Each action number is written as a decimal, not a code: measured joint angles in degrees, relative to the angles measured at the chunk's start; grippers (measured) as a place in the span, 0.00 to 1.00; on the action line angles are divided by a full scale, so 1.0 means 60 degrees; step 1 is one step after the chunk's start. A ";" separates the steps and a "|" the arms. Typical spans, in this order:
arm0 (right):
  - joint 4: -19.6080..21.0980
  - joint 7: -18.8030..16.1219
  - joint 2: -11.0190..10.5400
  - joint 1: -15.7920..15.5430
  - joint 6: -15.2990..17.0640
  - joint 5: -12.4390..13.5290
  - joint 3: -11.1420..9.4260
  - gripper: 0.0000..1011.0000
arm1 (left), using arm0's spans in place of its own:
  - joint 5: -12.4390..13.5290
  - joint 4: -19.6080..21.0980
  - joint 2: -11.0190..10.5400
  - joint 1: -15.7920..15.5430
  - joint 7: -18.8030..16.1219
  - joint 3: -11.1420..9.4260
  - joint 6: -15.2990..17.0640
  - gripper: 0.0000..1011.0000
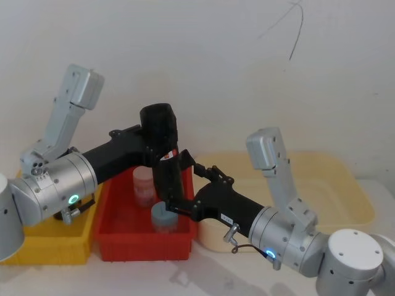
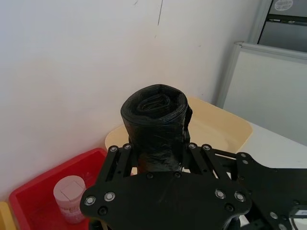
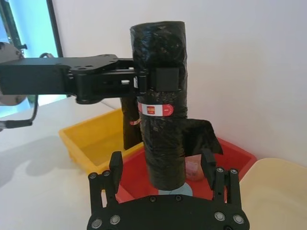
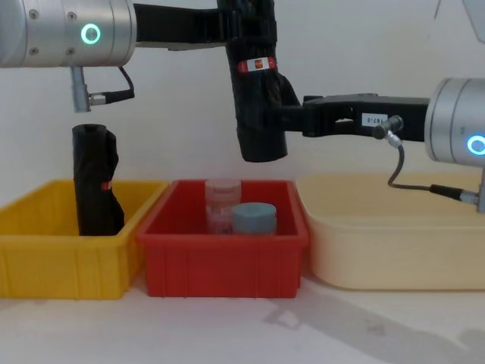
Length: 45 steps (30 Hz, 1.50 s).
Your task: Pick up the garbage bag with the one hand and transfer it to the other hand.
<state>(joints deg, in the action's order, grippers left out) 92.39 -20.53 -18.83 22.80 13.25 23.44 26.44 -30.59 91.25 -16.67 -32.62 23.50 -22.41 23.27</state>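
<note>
Garbage bag [image 4: 254, 91]: in the air directly above the red bin [image 4: 227, 262], clear of the jars [image 4: 222, 205] standing in it.
Left tool [image 3: 158, 79]: clamped on the roll's upper part, just above the red-and-white label band [image 3: 156, 109]. Its arm reaches in from the yellow bin [image 4: 45, 258] side of the red bin.
Right tool [image 3: 161, 165]: fingers [image 3: 115, 167] spread, one on each side of the roll's lower part. You can see a gap on both sides in the right wrist view, so no contact.
Axis: long axis upright, close to vertical. One end faces up; the other points down at the red bin.
Done: pick-up, judging by the roll hanging free over the red bin. The receiving tool is lined up on it.
Left to do: you need the right tool to close on the lower part, then the left tool to let go.
Watch: loose flap of plastic [image 3: 201, 136] sticks out beside the roll, above the red bin. It will probably be pinched in the grip.
</note>
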 joint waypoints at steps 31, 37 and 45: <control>-0.1060 0.0005 0.0391 0.0488 -0.0112 0.0245 -0.0087 0.99 | -0.0103 0.0031 0.0039 0.0023 -0.0039 -0.0009 0.0053 0.43; -0.1234 0.0038 0.0514 0.0658 0.0023 0.0373 -0.0104 0.99 | -0.0108 0.0031 0.0042 0.0022 -0.0040 -0.0009 0.0053 0.43; -0.1462 0.0107 0.0644 0.0867 0.0153 0.0465 -0.0051 0.99 | -0.0108 0.0030 0.0041 0.0022 -0.0041 -0.0009 0.0053 0.43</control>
<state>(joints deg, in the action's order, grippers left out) 83.62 -19.88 -14.97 28.00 14.17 26.23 26.13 -31.24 91.43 -16.42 -32.48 23.26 -22.46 23.59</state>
